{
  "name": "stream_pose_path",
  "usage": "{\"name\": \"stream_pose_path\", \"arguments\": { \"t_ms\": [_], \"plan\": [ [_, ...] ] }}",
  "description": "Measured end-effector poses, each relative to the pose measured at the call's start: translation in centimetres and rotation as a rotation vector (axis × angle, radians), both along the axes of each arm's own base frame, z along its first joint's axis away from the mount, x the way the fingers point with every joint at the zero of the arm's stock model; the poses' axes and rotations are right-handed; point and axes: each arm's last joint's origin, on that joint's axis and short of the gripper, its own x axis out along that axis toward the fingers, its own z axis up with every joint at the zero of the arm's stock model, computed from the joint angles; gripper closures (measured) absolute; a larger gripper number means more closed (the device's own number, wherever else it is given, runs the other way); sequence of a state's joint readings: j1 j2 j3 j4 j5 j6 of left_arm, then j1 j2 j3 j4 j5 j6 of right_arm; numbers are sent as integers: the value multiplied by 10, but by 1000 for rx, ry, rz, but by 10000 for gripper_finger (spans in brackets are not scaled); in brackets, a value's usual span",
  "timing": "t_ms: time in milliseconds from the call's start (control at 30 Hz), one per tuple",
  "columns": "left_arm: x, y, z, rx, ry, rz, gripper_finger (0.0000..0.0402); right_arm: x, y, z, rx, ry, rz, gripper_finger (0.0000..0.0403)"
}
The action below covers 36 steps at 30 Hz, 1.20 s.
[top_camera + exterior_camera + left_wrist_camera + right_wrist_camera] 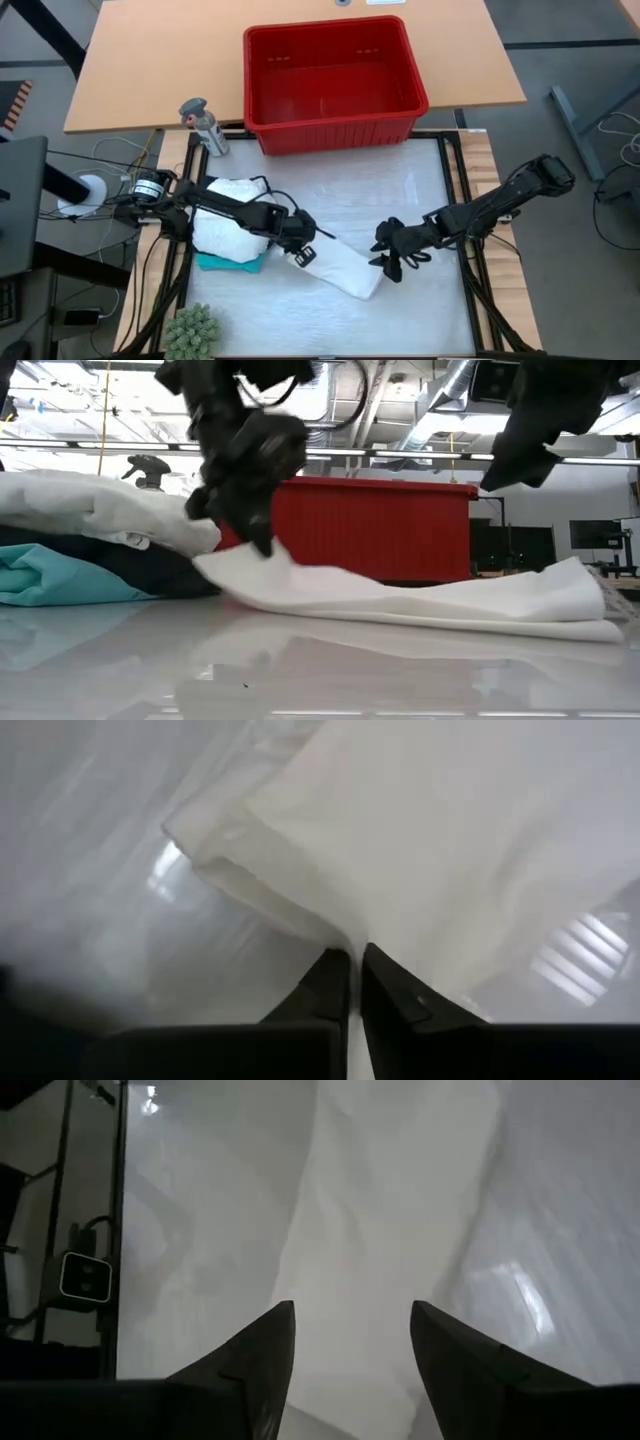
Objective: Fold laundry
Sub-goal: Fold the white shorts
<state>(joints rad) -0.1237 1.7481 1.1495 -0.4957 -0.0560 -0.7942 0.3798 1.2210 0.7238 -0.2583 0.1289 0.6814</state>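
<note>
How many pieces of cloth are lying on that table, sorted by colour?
White: 2, the white cloth spread flat that the left gripper pinches, and the white bundle on top of the pile
Teal: 1, the teal garment under the pile
Black: 1, the black garment, seen best from table height
Total: 4 that I can tell apart

My left gripper (303,256) sits at one end of a cloth (345,270) spread mid-table; my right gripper (388,262) hangs over its other end. To my left, just beside the cloth, lies a pile of garments (228,235) — behind everything, a basket (335,75). A plant (192,332) stands at the near left corner.
</note>
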Motion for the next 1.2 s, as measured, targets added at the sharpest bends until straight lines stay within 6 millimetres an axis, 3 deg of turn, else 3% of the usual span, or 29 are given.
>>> {"name": "stream_pose_path", "arguments": {
  "t_ms": [200,333,433,600,867,1200],
  "plan": [
    [13,1,42,28,-18,-43,401,5,-1,0,-52,-41,37,235],
    [16,1,71,78,-11,-83,401,9,-8,2,-77,-69,34,325],
    [17,2,80,114,-24,-97,401,15,-15,0,-108,-88,24,384],
    [17,2,81,121,-24,-95,401,37,-22,-15,-94,-109,39,385],
    [19,2,78,118,-21,-68,401,69,-29,-56,-38,-97,93,387],
    [19,-1,78,100,-23,-78,401,88,-49,-97,-9,-47,74,387]
  ]
}}
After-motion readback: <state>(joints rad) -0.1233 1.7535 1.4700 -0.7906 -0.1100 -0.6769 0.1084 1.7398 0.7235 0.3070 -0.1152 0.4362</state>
